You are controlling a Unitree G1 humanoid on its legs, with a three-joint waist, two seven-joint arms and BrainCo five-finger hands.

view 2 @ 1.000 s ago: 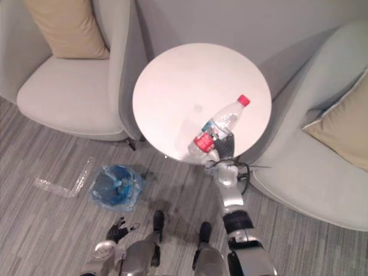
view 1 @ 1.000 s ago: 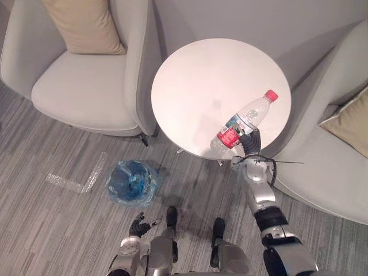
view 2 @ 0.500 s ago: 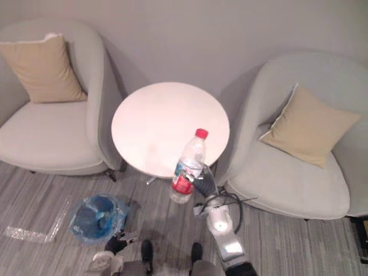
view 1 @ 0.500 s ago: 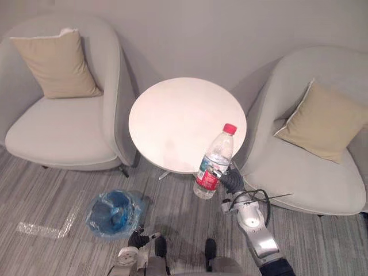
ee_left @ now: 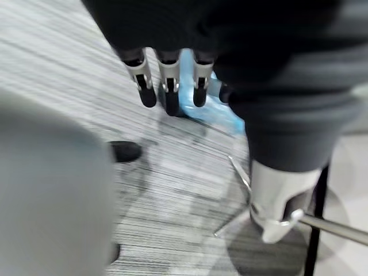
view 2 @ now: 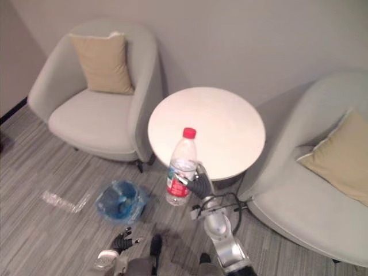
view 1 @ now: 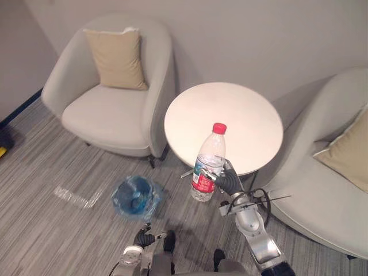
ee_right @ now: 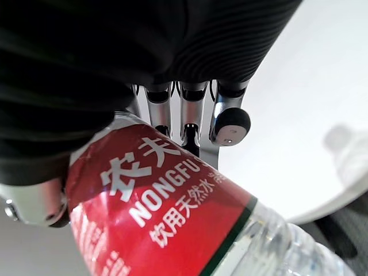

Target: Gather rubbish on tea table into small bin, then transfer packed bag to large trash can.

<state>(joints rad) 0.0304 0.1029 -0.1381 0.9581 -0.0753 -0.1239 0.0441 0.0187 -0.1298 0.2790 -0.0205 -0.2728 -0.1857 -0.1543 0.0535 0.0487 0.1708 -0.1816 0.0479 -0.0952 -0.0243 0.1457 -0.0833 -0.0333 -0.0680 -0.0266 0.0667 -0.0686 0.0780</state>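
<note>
A clear plastic water bottle (view 1: 207, 167) with a red cap and red label stands upright in the air, just off the front edge of the round white tea table (view 1: 230, 112). My right hand (view 1: 231, 184) is shut on its lower part; in the right wrist view the fingers (ee_right: 185, 112) curl round the red label (ee_right: 155, 224). The small bin (view 1: 123, 191), lined with a blue bag, stands on the floor to the left of the bottle. My left hand (view 2: 122, 241) hangs low near the floor with straight fingers (ee_left: 168, 86), the blue bag (ee_left: 221, 109) past them.
A grey armchair (view 1: 109, 115) with a beige cushion (view 1: 117, 52) stands left of the table, another armchair (view 1: 328, 195) with a cushion (view 1: 348, 158) to the right. A clear plastic strip (view 1: 75, 197) lies on the carpet left of the bin.
The camera has shifted. The bottle has gone from tilted over the table to upright, off the table's front edge and nearer the bin, still held in my right hand.
</note>
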